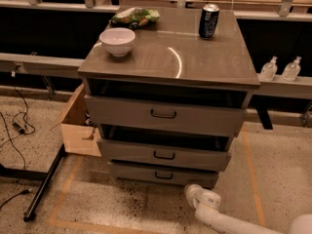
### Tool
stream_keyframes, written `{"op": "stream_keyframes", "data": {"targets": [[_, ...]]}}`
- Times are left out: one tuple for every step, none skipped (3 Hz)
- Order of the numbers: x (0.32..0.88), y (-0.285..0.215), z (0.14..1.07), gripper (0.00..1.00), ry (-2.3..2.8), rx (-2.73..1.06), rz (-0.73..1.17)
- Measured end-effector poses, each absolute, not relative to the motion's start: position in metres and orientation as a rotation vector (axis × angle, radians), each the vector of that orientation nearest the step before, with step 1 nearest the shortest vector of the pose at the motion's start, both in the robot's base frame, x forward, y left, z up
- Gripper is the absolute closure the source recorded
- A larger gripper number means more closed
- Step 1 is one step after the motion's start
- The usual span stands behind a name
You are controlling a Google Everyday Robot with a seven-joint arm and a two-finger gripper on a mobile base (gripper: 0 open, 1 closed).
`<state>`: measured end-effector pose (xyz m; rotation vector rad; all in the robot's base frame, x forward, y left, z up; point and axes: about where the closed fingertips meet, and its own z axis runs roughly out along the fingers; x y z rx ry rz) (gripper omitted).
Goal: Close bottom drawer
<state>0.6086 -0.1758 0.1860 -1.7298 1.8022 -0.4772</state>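
Nearest: 1 white arm, coming in from the bottom right. The gripper point(193, 193) is low, near the floor, just in front of and below the right corner of the bottom drawer point(146, 172). Grip state: can't tell, and contact with the drawer isn't clear either.

Floor: speckled, with orange tape lines point(251, 172) around the cabinet.

Cabinet point(214, 65): 3 grey drawers, 1 dark bar handle each. The bottom drawer is the lowest and narrowest, right above the floor. Its front faces the camera, its long axis runs left-right, and its handle point(163, 175) is horizontal and centred. A dark gap shows above the front. The middle drawer point(204, 157) and top drawer point(209, 117) also have dark gaps above them, and each juts out further than the one below.

Left of cabinet: 1 open cardboard box point(78, 130) up against its side, 1 black stand leg point(46, 184) running diagonally on the floor, and cables point(17, 126) further left.

On top: 1 white bowl point(117, 41) front left, 1 dark can point(208, 21) upright at back right, 1 green snack bag point(136, 17) at back left.

Behind, right: 2 clear bottles point(280, 69) on a low ledge.
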Motion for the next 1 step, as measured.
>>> {"op": "stream_keyframes", "data": {"targets": [[0.6083, -0.1752, 0.1858, 0.59, 1.802, -1.730, -0.475]]}}
